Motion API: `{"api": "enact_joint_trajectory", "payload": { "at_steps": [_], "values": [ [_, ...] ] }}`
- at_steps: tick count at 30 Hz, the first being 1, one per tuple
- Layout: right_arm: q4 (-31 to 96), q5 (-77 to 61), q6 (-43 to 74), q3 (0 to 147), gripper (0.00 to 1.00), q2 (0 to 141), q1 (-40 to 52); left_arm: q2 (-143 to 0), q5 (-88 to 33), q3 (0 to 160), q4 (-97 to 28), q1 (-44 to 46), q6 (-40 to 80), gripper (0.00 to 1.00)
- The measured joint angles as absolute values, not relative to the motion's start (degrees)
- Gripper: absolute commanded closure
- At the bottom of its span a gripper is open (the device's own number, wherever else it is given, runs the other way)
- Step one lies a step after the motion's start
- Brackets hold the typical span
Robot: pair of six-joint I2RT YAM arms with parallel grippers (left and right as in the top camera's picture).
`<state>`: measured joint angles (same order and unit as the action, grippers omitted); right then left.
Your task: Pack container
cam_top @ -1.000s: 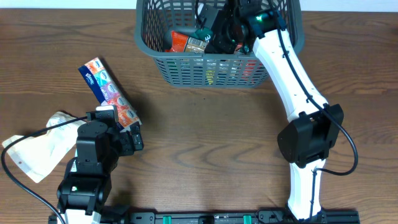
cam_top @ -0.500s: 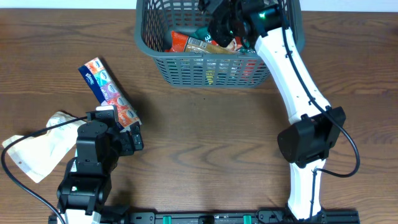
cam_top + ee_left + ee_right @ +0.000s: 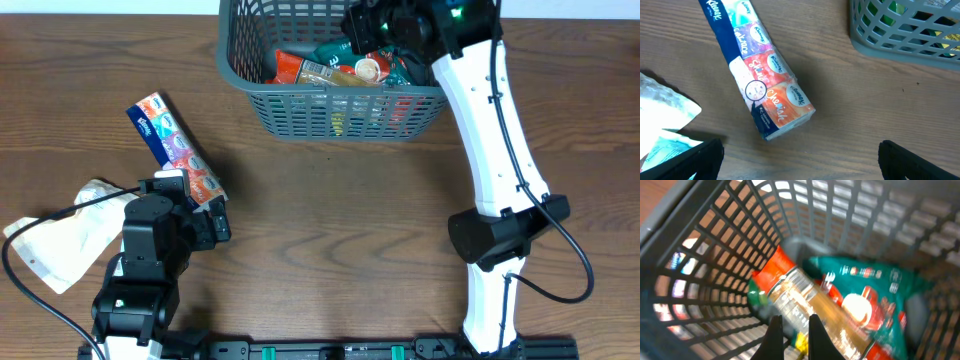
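**Container at far table edge, right jaws over it**

Near side: left jaws spread wide and empty over the table (image 3: 340, 230). Just ahead of them a multicolour tissue pack (image 3: 757, 75) lies flat on a diagonal, with a white pouch (image 3: 60, 235) beside it to the left.

Far edge, right of centre: the container (image 3: 300, 115), dark grey, lattice walls, thick rim, standing upright. Red, green and teal packets (image 3: 855, 290) lie heaped inside. Right jaws sit above its interior, pinched almost together, gripping nothing visible.
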<state>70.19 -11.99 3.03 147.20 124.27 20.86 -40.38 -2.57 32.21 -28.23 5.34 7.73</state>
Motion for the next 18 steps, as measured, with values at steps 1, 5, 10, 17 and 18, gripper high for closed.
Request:
{"api": "enact_joint_trajectory", "payload": {
  "at_steps": [1,5,10,17,18],
  "values": [
    [71.2,-12.0,4.3,147.4,0.99,124.2,20.9,-40.4,-2.6,32.2,-28.2,5.3,7.7,0.01],
    [76.8,-11.6,9.0,147.6,0.99,124.1,20.9,-40.4,-2.6,32.2,-28.2,5.3,7.7,0.02],
    [81.6,-9.3,11.7,147.6,0.99,124.1,20.9,-40.4,-2.6,32.2,-28.2,5.3,7.7,0.02],
    [84.8,-6.9,12.7,147.6,0.98,124.1,20.9,-40.4,-2.6,32.2,-28.2,5.3,7.7,0.01],
    [85.2,-6.8,12.8,147.6,0.98,124.1,20.9,-40.4,-2.6,32.2,-28.2,5.3,7.7,0.02]
  ]
}}
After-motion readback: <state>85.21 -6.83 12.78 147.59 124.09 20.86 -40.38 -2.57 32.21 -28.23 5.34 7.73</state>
